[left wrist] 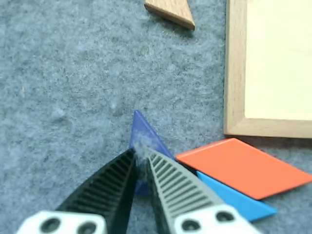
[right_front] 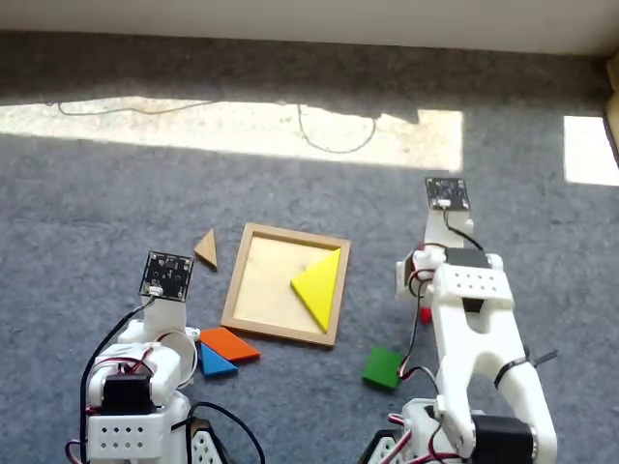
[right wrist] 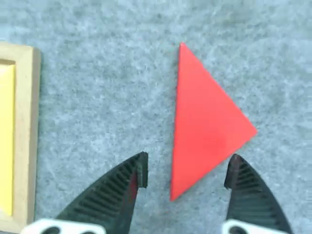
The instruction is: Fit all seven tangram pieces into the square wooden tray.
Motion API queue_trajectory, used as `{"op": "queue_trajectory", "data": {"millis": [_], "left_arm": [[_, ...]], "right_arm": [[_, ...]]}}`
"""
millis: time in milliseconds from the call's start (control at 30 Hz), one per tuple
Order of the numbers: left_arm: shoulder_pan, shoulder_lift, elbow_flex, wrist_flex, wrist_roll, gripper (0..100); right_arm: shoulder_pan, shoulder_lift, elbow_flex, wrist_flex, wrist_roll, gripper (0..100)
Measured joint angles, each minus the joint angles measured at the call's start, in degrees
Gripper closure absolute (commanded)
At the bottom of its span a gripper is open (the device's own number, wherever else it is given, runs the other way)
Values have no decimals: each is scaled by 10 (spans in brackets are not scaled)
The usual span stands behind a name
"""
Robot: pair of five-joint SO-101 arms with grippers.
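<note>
The square wooden tray (right_front: 238,290) lies mid-table with a yellow triangle (right_front: 321,282) in its right half. My left gripper (left wrist: 141,156) is shut on nothing, just above a small dark blue triangle (left wrist: 145,139) on the carpet, left of the tray's near corner (left wrist: 235,97). An orange parallelogram (left wrist: 243,168) lies against a light blue triangle (left wrist: 234,197) beside it. A small wooden triangle (left wrist: 170,10) lies farther off. My right gripper (right wrist: 187,168) stands open, its fingers on either side of a red triangle (right wrist: 204,122) lying flat, right of the tray (right wrist: 24,131).
A green square (right_front: 383,367) sits on the grey carpet below the tray's right corner, next to the right arm (right_front: 474,329). The left arm (right_front: 145,377) stands at the lower left. A cable (right_front: 329,145) lies in the sunlit strip at the back.
</note>
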Motion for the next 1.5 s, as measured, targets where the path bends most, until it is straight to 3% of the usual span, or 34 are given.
{"op": "queue_trajectory", "data": {"millis": [100, 233, 500, 667, 1067, 1500], "left_arm": [[0, 0, 0, 0, 0, 993], [0, 0, 0, 0, 0, 993], [0, 0, 0, 0, 0, 993], [0, 0, 0, 0, 0, 993], [0, 0, 0, 0, 0, 993], [0, 0, 0, 0, 0, 993]], "right_arm": [[3, -13, 1, 0, 2, 714], [23, -4, 0, 0, 4, 600], [23, 188, -118, 0, 4, 596], [22, 273, -167, 1, 7, 679], [26, 274, -171, 1, 33, 802], [24, 176, -117, 5, 77, 815]]}}
